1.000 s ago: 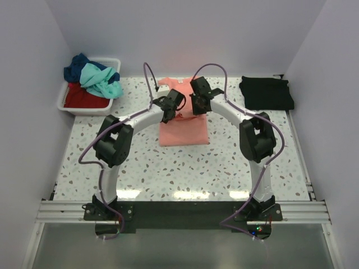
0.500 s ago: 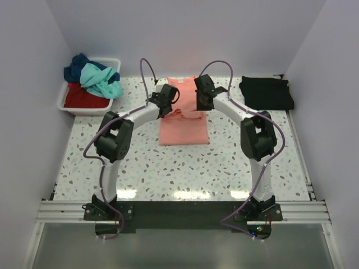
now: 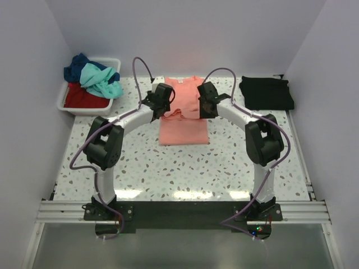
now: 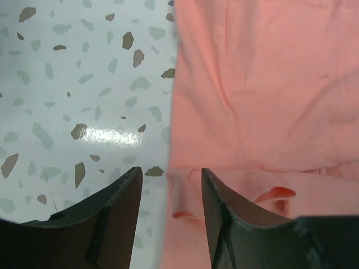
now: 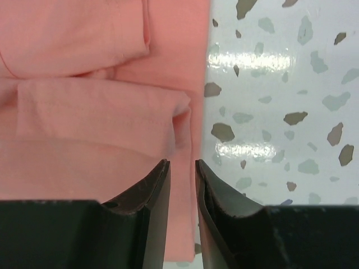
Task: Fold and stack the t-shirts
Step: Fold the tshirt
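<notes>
The salmon-pink t-shirt lies flat at the middle back of the table, with a folded ridge across it. My left gripper is open over the shirt's left edge, with the fold's corner between the fingers. My right gripper is narrowly open over the shirt's right edge and holds nothing. A folded black t-shirt lies at the back right. Teal, navy and red shirts are heaped in the bin.
The white plastic bin stands at the back left. White walls close in the table on the left, back and right. Speckled tabletop lies in front of the pink shirt.
Both grippers let go of the pink shirt and spread apart. The shirt lies about as long and flat as before, and both grippers have let go.
</notes>
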Controlling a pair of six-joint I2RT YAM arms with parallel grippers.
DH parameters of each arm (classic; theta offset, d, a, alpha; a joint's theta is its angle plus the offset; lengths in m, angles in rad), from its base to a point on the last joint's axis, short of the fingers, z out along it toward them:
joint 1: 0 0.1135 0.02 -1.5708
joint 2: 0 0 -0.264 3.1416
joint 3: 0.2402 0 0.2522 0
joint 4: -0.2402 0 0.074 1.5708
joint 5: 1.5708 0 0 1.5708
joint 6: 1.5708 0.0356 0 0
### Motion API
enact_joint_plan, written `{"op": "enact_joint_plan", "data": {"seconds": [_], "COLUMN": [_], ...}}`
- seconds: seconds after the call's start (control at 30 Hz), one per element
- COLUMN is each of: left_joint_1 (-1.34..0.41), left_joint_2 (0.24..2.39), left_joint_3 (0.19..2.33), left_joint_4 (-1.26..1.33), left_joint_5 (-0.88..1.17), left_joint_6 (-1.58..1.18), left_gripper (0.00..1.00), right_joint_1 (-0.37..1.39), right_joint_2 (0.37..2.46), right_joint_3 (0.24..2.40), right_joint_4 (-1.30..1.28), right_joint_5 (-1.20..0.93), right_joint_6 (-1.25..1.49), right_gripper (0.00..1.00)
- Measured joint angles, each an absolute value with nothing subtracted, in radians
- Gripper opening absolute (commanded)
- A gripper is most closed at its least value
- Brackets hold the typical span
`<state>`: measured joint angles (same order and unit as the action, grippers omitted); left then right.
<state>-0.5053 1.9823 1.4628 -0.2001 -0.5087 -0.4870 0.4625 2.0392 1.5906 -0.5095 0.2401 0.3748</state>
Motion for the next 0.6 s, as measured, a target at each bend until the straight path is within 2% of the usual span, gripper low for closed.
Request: {"op": "enact_joint_plan", "data": {"seconds": [0.27,0.6], "left_joint_1": [-0.512,-0.52], "left_joint_2": [1.929,1.987], "left_joint_3": [1.392,1.397], "left_joint_4": [-0.266,-0.319], "left_joint_5": [-0.433,-0.377], "left_joint_6": [-0.489,-0.486], "left_gripper": [0.51,0.48], "right_joint_1": [0.464,0.467], "right_joint_2": [1.944,2.006], "right_joint_3": [1.465,1.503], "right_joint_4": [-0.505,-0.502], "right_joint_5": [0.187,0.124], "right_joint_6": [0.373,0.373], "right_gripper": [0.31,0.3]}}
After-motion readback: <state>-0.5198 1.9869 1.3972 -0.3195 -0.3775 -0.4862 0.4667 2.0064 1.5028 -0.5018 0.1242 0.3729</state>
